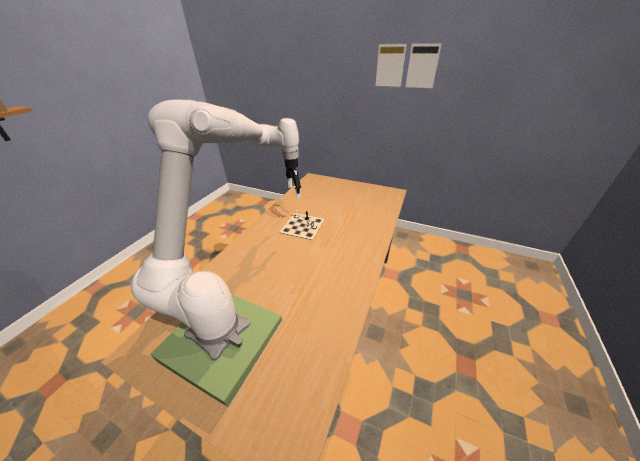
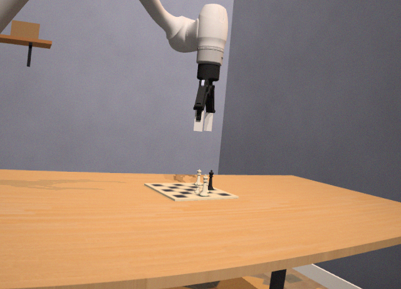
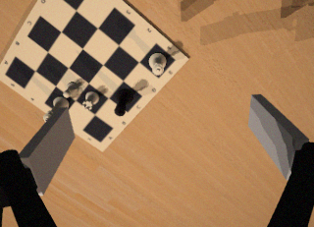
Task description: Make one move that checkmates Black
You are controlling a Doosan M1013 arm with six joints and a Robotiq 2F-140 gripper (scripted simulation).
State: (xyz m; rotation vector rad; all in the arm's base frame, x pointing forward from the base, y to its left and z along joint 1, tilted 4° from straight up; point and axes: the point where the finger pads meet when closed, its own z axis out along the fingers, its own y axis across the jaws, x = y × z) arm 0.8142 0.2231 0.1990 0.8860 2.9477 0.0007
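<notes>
The small chessboard [image 2: 191, 191] lies on the wooden table; it also shows in the top view [image 1: 302, 225] and in the wrist view [image 3: 92, 50]. A black king [image 3: 121, 104] [image 2: 210, 179] stands upright near one edge of the board. A white piece [image 3: 157, 64] [image 2: 198, 177] stands on a dark corner square. More white pieces [image 3: 81, 96] stand close together beside the black king, the tallest of them [image 2: 204, 186] upright. My gripper [image 2: 203, 124] [image 1: 297, 190] is open and empty. It hangs high above the table, over the board's edge. In the wrist view its fingers spread wide over bare wood.
The long wooden table [image 1: 310, 291] runs from the arm's green base pad [image 1: 217, 347] to the back wall. A small wall shelf with a box [image 2: 24, 36] hangs far to the left. Two posters [image 1: 408, 65] hang on the back wall.
</notes>
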